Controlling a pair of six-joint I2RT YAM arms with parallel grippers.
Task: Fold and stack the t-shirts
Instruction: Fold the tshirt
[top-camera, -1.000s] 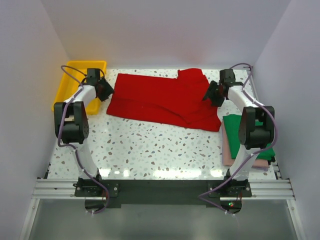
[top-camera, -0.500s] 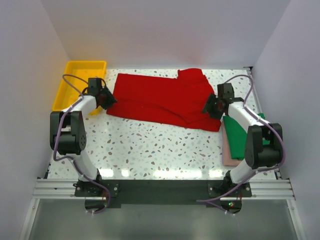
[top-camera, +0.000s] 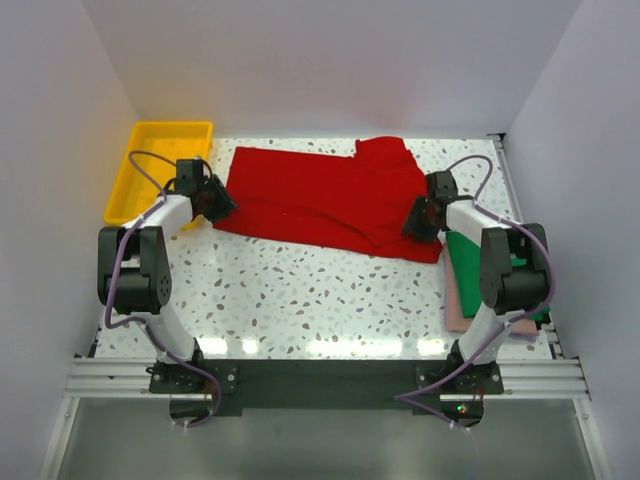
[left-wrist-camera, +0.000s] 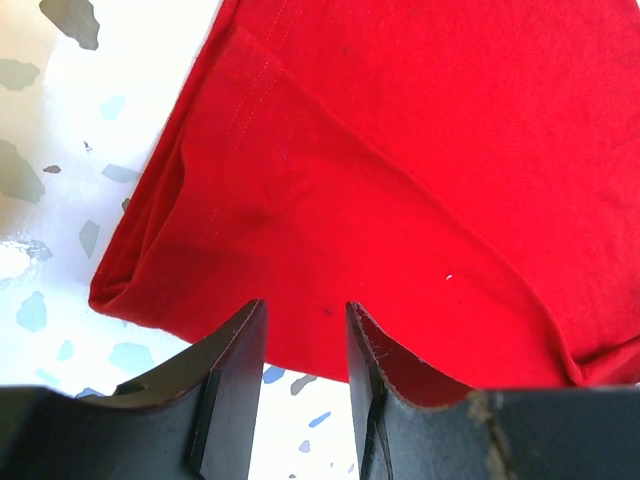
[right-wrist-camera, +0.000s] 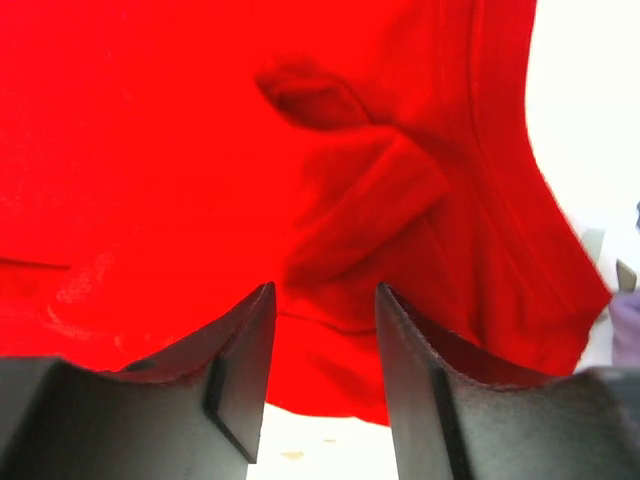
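Jaws apart, left gripper (left-wrist-camera: 303, 312) and right gripper (right-wrist-camera: 325, 295) flank the shirt (top-camera: 320, 198), apparently about to pinch its edges for folding.

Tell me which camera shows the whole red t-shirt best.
The top external view: the red t-shirt lies fully in frame, spread across the table. The left wrist view shows only one hemmed corner; the right wrist view only a wrinkled patch.

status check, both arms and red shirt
Left end effector open at left edge of red shirt. Right end effector open at right edge. Nothing in the way.
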